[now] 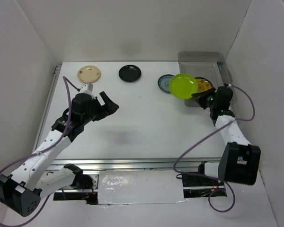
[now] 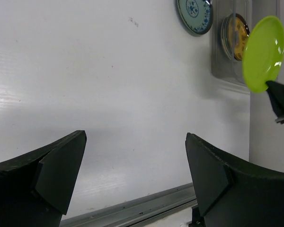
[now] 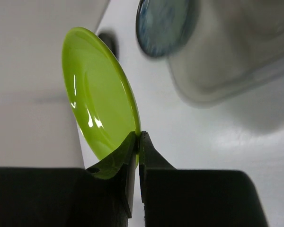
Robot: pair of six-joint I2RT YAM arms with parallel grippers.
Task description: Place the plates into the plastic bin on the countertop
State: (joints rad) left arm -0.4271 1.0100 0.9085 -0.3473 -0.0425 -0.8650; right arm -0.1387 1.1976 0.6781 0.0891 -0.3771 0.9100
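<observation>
My right gripper (image 1: pixel 197 96) is shut on the rim of a lime green plate (image 1: pixel 183 86), held tilted in the air beside the plastic bin's (image 1: pixel 217 63) near left corner; it shows in the right wrist view (image 3: pixel 97 113) and left wrist view (image 2: pixel 262 53). An amber-brown patterned plate (image 1: pixel 203 85) lies in the bin. A blue-patterned plate (image 1: pixel 164 82), a black plate (image 1: pixel 130 73) and a cream plate (image 1: pixel 89 74) lie on the white countertop (image 1: pixel 146 123) along the back. My left gripper (image 1: pixel 109 105) is open and empty over the left part of the countertop.
White walls enclose the countertop on three sides. A metal rail (image 1: pixel 132 163) runs along the near edge. Purple cables loop off both arms.
</observation>
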